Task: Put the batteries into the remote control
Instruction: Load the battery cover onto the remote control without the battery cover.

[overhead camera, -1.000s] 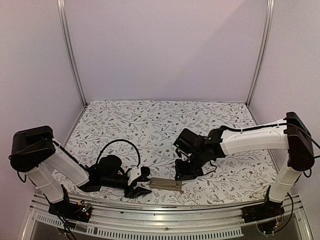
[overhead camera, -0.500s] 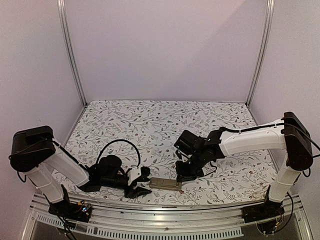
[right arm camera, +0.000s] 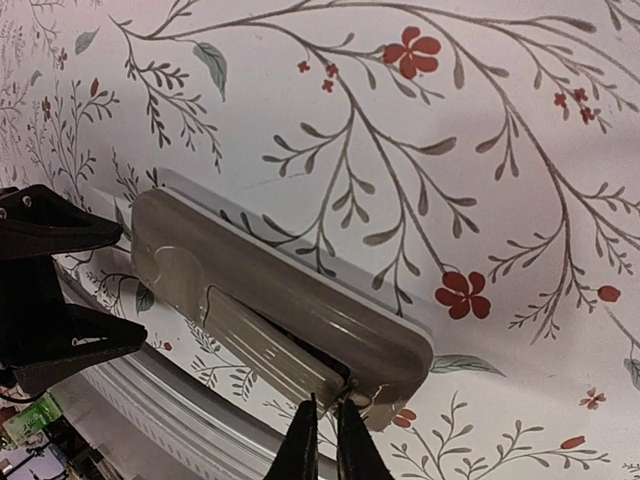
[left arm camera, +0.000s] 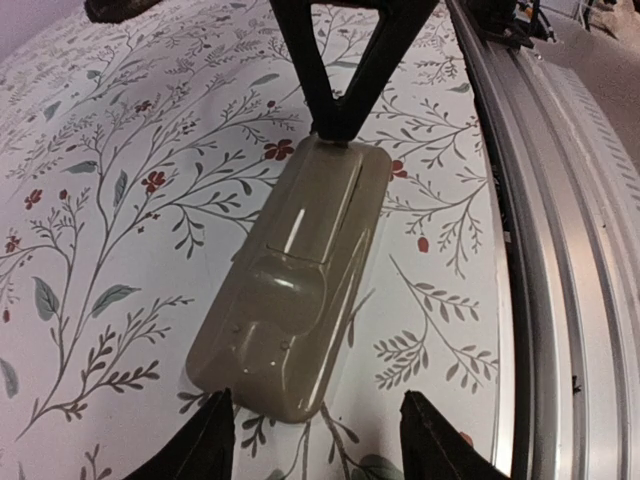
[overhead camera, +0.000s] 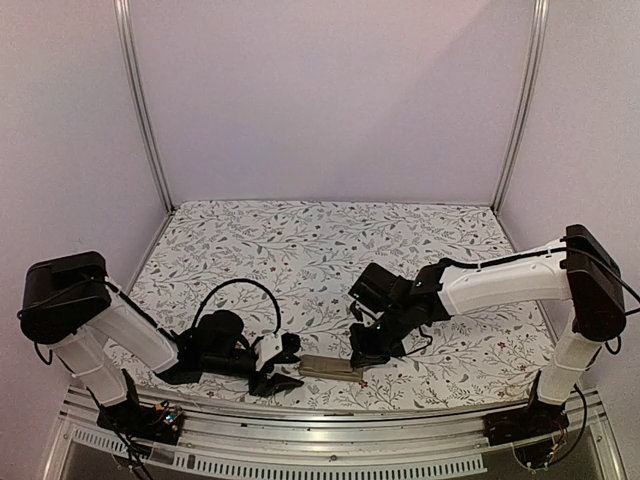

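The remote control (overhead camera: pixel 332 368) lies flat on the floral-patterned worktop (overhead camera: pixel 300 250), close to its near edge and just inside the metal rail (left arm camera: pixel 560 250); its tan back faces up and its long axis runs left to right between the two arms; the left gripper (overhead camera: pixel 290 363) is at its left end and the right gripper (overhead camera: pixel 362 352) at its right end.

In the left wrist view the left gripper's jaws stand well apart, one fingertip (left arm camera: pixel 215 435) on either side of the remote's nearer rounded end; a strip of cloth shows between the right-hand finger and the tan shell, while the left-hand fingertip meets the shell's edge in the view; the gripper holds nothing.

The right gripper comes down steeply onto the opposite end; its fingers (right arm camera: pixel 300 440) are drawn almost together, with only a thin slit left between them; their tips meet the end edge of the ribbed cover panel (right arm camera: pixel 255 340) that sits in the remote's back; a dark gap shows under that edge of the panel, right at the tips; whether the tips pinch the panel's lip or only press against it I cannot tell; from the left wrist view the same fingers form a narrow black V whose point rests on the far end of the remote.
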Action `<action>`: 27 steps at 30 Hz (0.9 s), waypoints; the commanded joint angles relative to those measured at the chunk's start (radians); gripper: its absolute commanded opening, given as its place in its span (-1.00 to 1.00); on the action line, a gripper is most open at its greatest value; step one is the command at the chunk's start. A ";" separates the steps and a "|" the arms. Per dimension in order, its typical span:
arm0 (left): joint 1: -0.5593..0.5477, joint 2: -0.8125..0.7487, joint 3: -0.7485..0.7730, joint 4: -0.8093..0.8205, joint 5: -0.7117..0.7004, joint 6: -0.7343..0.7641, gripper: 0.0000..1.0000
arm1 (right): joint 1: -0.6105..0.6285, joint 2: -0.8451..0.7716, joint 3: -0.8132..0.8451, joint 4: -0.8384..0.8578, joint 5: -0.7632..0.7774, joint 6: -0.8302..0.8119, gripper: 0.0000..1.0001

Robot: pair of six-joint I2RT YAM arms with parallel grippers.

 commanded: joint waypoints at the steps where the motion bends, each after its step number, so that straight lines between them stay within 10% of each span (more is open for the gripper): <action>1: -0.013 0.006 -0.009 0.007 -0.007 0.008 0.12 | -0.001 -0.003 -0.003 -0.019 0.024 0.012 -0.85; 27: -0.014 0.005 -0.010 0.006 -0.009 0.006 0.13 | 0.002 0.041 0.010 0.019 -0.014 0.015 -0.84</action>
